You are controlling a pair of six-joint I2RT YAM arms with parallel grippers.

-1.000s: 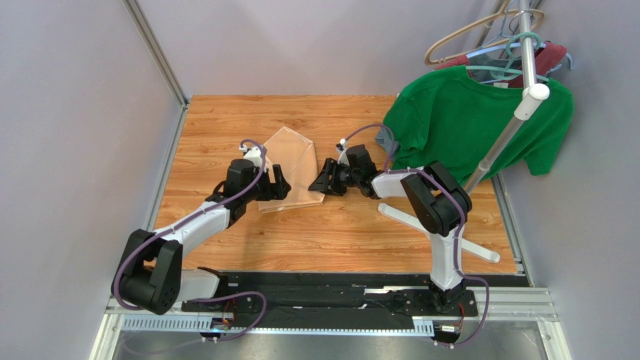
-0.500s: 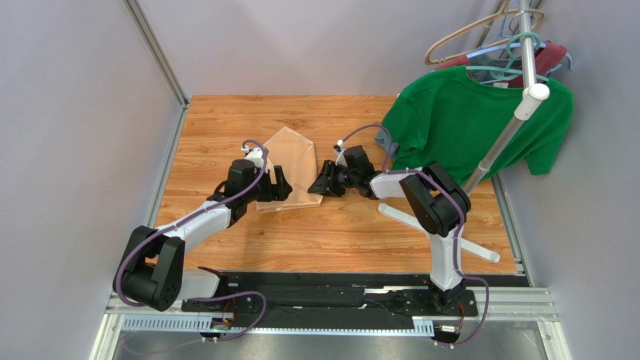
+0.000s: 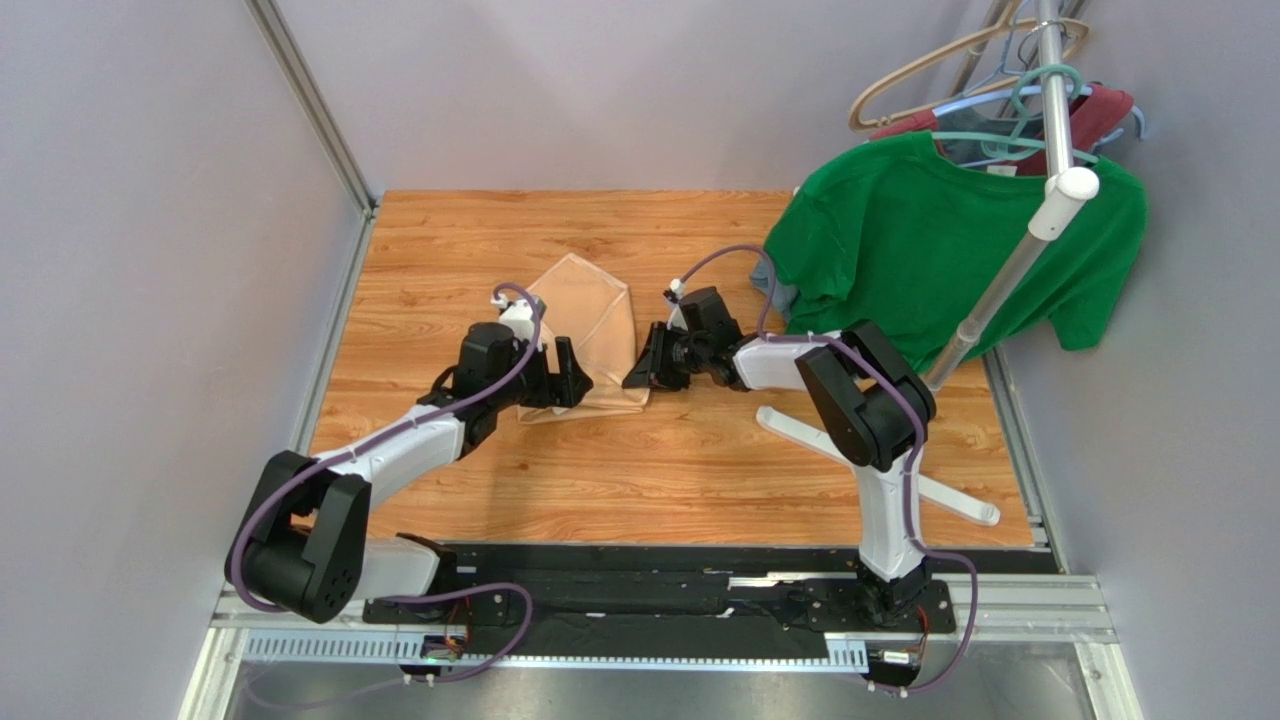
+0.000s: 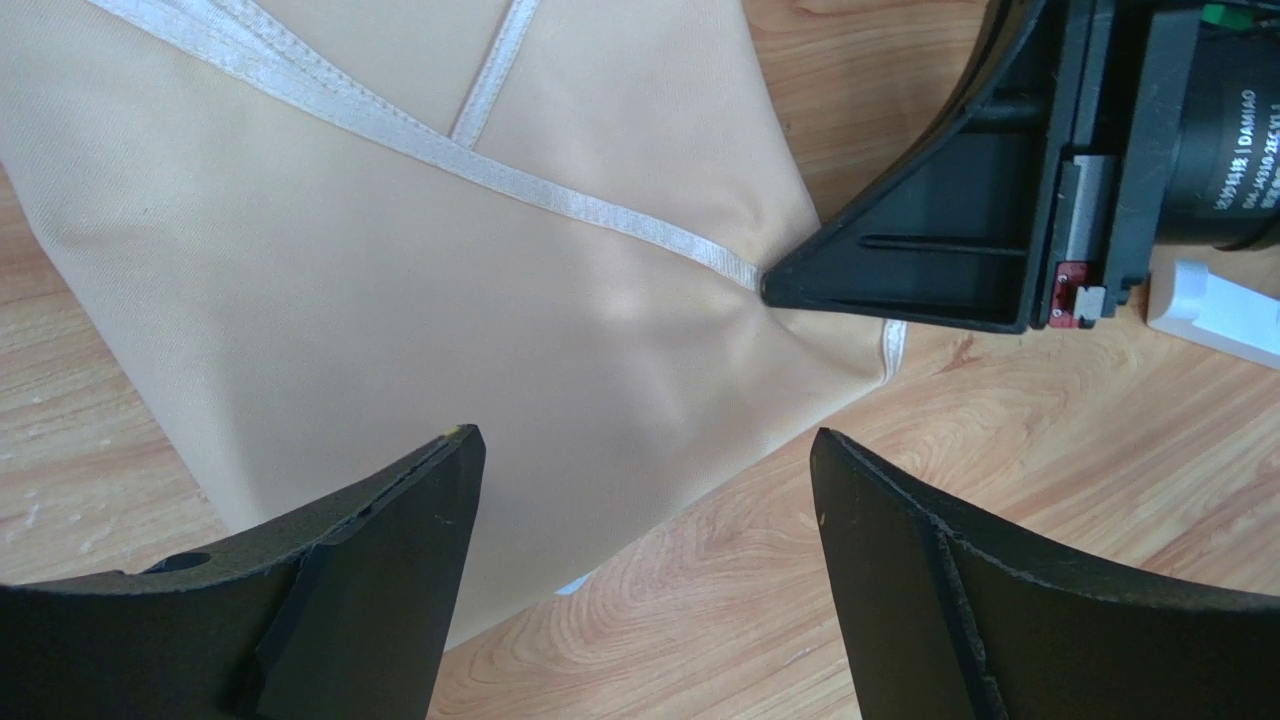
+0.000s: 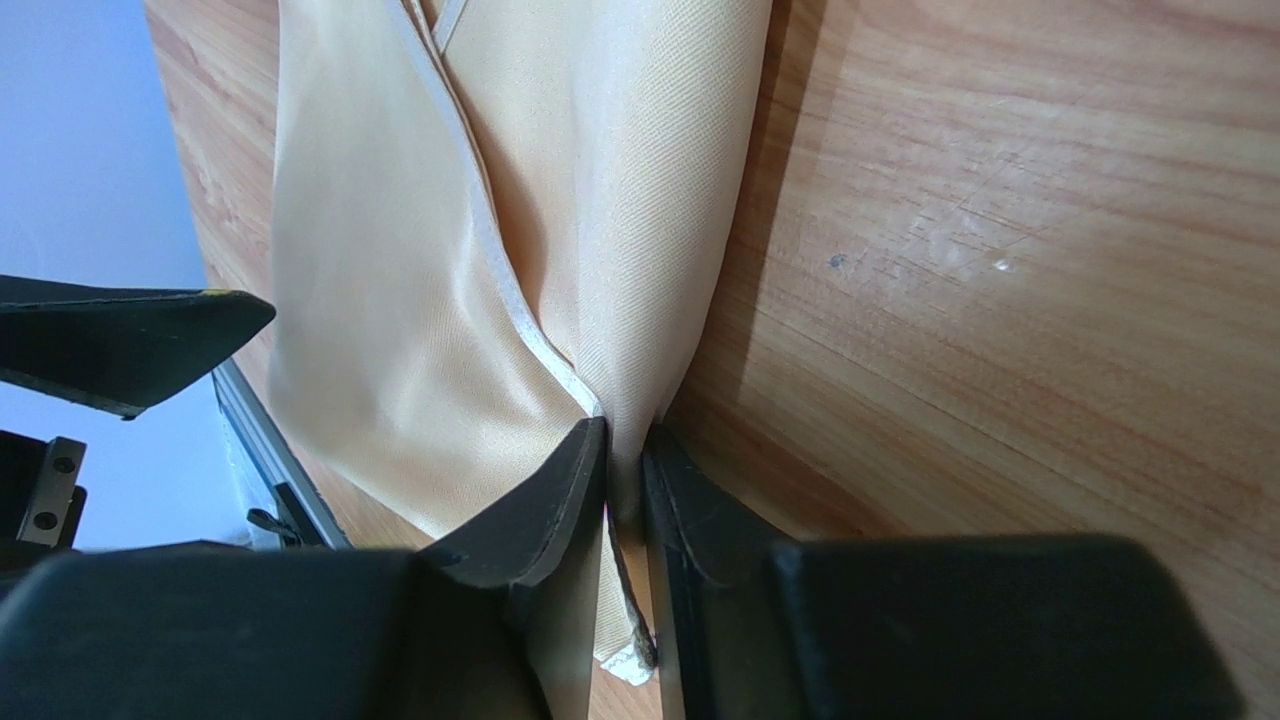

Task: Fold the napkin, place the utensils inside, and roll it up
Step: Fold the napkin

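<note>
The right gripper point(image 5: 625, 446) has now clamped its jaws on the right corner of the napkin point(image 3: 589, 318); the left gripper point(image 4: 643, 450) stays spread apart.

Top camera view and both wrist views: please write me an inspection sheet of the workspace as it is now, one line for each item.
Surface: wooden table, light grain, no spill seen.
Job's things: napkin lies partly folded, its hemmed edges crossing on top; no spoon seen.
Clutter: green T-shirt on a hanger, on a white rack whose leg lies on the table's right side.
Grippers: left gripper open, low over the napkin's near edge; right gripper shut on the napkin's edge.
Cables: purple cables run along both arms.
Surroundings: grey walls on the left, far and right sides.
</note>
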